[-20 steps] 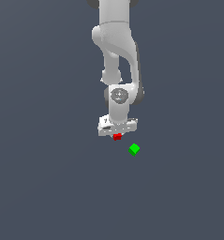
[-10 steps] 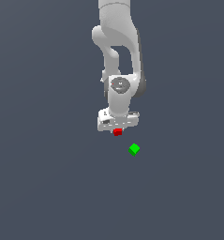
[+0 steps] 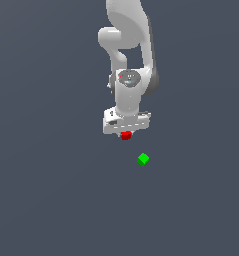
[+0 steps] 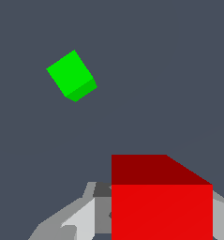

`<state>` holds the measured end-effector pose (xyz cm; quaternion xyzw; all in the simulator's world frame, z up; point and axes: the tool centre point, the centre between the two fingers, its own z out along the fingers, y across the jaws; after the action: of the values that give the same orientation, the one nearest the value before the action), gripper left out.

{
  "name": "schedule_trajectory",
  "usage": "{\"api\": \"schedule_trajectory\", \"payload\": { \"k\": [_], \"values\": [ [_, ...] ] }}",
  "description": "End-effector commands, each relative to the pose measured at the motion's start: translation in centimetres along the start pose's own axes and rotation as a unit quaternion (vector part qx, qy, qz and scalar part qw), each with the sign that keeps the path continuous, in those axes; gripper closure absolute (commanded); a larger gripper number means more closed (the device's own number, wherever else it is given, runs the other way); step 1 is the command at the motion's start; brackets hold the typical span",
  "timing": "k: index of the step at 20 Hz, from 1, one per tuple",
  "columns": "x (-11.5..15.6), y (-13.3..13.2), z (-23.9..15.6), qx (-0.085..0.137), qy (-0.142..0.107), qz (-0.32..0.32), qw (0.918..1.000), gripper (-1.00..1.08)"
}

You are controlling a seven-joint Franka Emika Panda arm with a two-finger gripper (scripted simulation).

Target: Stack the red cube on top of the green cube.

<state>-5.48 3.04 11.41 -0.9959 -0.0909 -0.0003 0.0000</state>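
Two cubes in play, one arm. Nearest the wrist camera: the red cube (image 4: 161,201), filling the lower part of that view, with the gripper's (image 4: 146,220) grey and white fingers (image 4: 78,220) flanking it on both sides. The fingers are closed in against the cube's sides and have hold of it.

Exterior view: the red cube (image 3: 125,135) sits just under the white gripper (image 3: 126,131), only its lower part showing below the hand's crossbar. The green cube (image 3: 143,159) lies on the dark grey-blue floor (image 3: 51,200), apart from the red cube, lower in the frame and toward the exterior view's right of it. No contact between the two.

Arm pose: the Franka arm (image 3: 128,50) comes down from the top edge of the exterior view, folds at a bulky elbow, then drops through a round wrist joint to the hand. The hand points straight down, its crossbar slightly tilted.

View differences: the wrist camera shows the green cube (image 4: 71,75) as a turned block with two shaded faces, and shows the red cube's top and front faces. The exterior view alone gives the arm's whole posture.

No writing or markings legible on arm or cubes.
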Motion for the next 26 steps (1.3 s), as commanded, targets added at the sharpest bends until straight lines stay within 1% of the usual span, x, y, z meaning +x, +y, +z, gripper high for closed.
{"api": "schedule_trajectory", "payload": {
  "k": [1, 6, 11, 26],
  "values": [
    [0.0, 0.0, -0.3, 0.000, 0.000, 0.000, 1.0000, 1.08],
    [0.3, -0.3, 0.0, 0.000, 0.000, 0.000, 1.0000, 1.08],
    [1.6, -1.2, 0.7, 0.000, 0.000, 0.000, 1.0000, 1.08],
    [8.5, -5.9, 4.2, 0.000, 0.000, 0.000, 1.0000, 1.08]
  ]
}}
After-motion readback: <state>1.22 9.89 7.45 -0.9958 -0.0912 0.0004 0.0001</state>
